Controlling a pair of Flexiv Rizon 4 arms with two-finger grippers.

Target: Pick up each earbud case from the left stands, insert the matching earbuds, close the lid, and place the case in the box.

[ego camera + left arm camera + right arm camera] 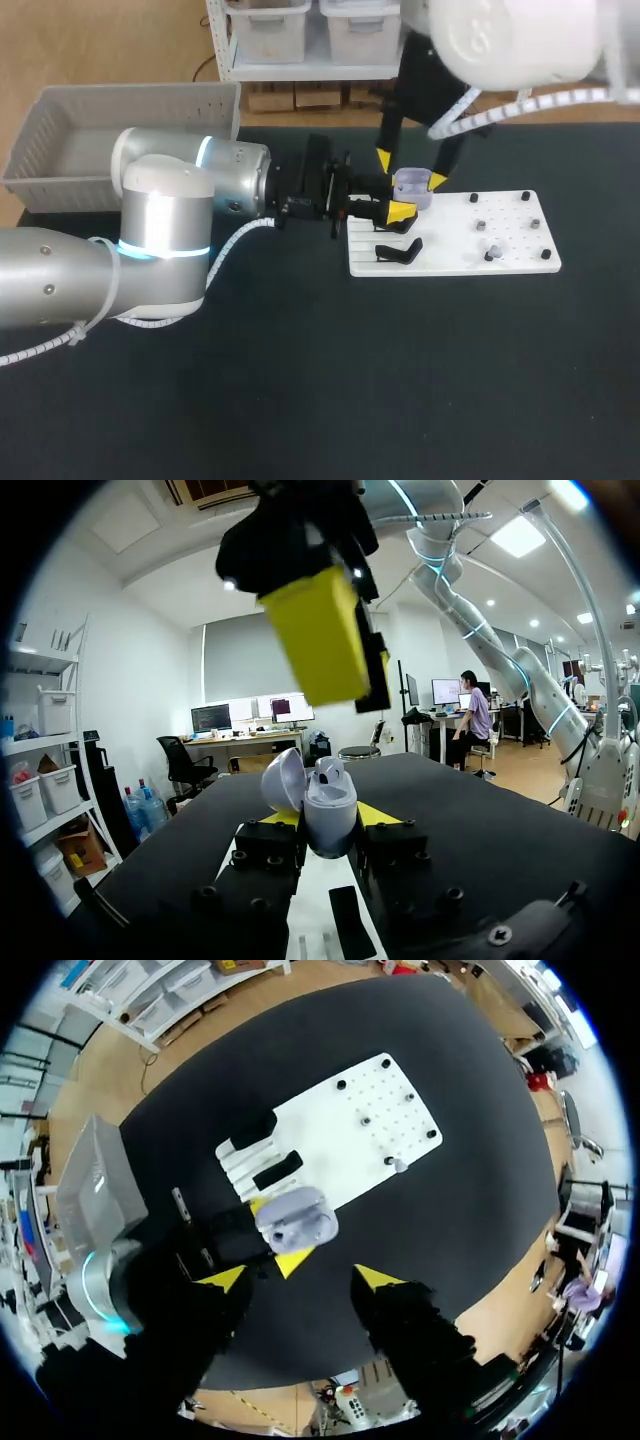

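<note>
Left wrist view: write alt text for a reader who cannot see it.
The left hand grips a small pale grey plastic earbud case, its lid hinged open, between its yellow-tipped fingers. The right hand hangs close above the case, over the black table.

My left gripper (330,825) has its yellow tips mostly hidden behind the open earbud case (328,795), and I cannot make out what sits in the case's wells. In the head view the small grey pieces (497,243) on the white board (450,255) are too small to name. My right arm (520,40) runs off the upper edge.
</note>
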